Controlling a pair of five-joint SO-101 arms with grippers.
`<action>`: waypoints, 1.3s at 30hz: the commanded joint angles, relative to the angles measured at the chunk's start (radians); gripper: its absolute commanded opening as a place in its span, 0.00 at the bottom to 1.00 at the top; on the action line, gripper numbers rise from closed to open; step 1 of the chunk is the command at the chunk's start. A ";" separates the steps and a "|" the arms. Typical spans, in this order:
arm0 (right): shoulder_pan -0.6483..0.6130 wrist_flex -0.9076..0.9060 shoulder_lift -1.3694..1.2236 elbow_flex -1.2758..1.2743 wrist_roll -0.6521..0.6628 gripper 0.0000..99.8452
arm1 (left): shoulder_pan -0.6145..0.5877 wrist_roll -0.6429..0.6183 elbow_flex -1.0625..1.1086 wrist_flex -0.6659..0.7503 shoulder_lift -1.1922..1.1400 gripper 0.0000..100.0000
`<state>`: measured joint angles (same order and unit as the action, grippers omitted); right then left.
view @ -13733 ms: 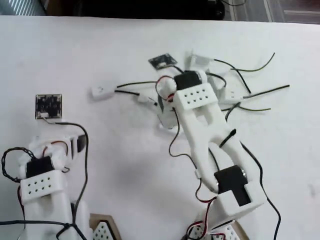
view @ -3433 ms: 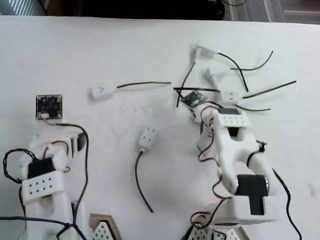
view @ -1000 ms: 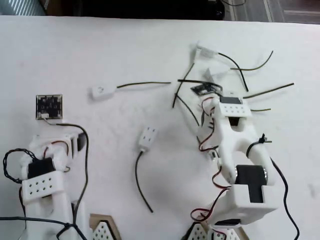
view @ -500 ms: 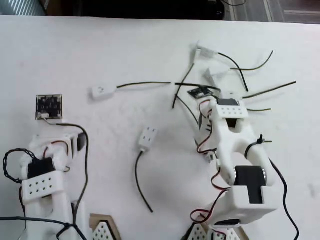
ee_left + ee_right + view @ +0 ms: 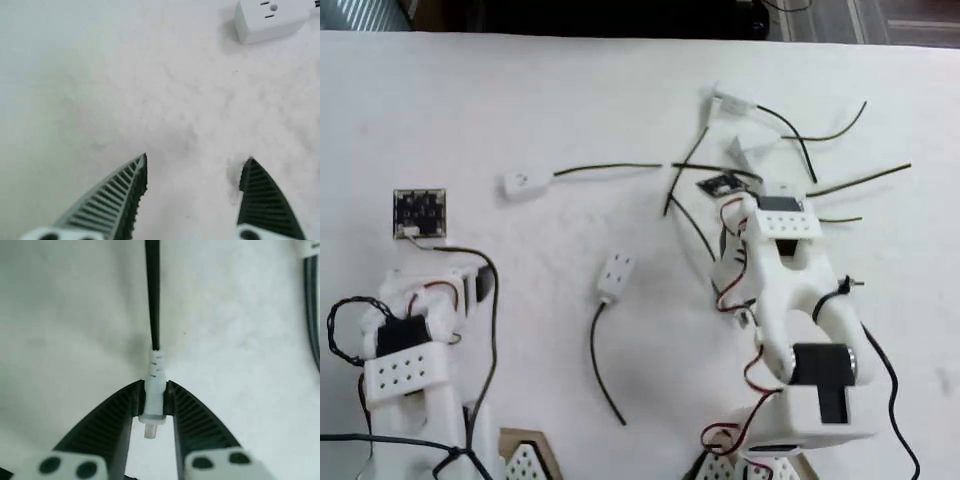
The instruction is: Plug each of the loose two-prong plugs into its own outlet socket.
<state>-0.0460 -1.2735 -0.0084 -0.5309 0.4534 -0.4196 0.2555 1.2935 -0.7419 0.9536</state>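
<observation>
My right gripper (image 5: pixel 154 410) is shut on a small white plug (image 5: pixel 153 399), whose black cord (image 5: pixel 152 290) runs straight out ahead over the table. In the high view the right arm (image 5: pixel 782 255) stands right of centre, among loose white plugs (image 5: pixel 732 101) with dark cords. One white outlet socket (image 5: pixel 616 272) lies mid-table with its cord trailing toward the front. Another outlet socket (image 5: pixel 523 184) lies farther left. My left gripper (image 5: pixel 197 160) is open just above bare table, apart from an outlet socket (image 5: pixel 272 17). The left arm (image 5: pixel 405 350) sits at the front left.
More plugs (image 5: pixel 750 152) and tangled cords (image 5: pixel 840 183) lie at the back right beside the right arm. Two dark cords (image 5: pixel 312 300) run past the right gripper. The arms' bases (image 5: pixel 525 458) stand at the front edge.
Early on the right arm moved from the table's middle to the cord pile, and the mid-table socket shifted frontward. In the last second the right arm barely shifted. The left arm kept still.
</observation>
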 commanded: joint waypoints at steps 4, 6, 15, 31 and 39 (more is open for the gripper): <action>-0.013 -0.073 0.372 0.003 -0.011 0.02 | 0.024 -0.006 -0.008 0.018 0.027 0.30; -0.025 -0.077 0.484 0.002 -0.064 0.02 | 0.030 -0.006 -0.017 0.020 0.027 0.30; -0.298 0.064 0.871 -0.198 -0.371 0.02 | 0.134 -0.006 -0.133 0.012 0.028 0.26; -0.647 0.579 1.311 -0.612 -0.477 0.02 | 0.335 -0.183 -0.353 -0.009 0.028 0.25; -0.685 0.671 1.319 -0.678 -0.477 0.02 | 0.509 -0.181 -0.450 -0.227 0.028 0.34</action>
<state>-0.7242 -0.6383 1.2912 -1.2106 -0.0176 0.0038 0.0821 0.9344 -0.8892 0.9536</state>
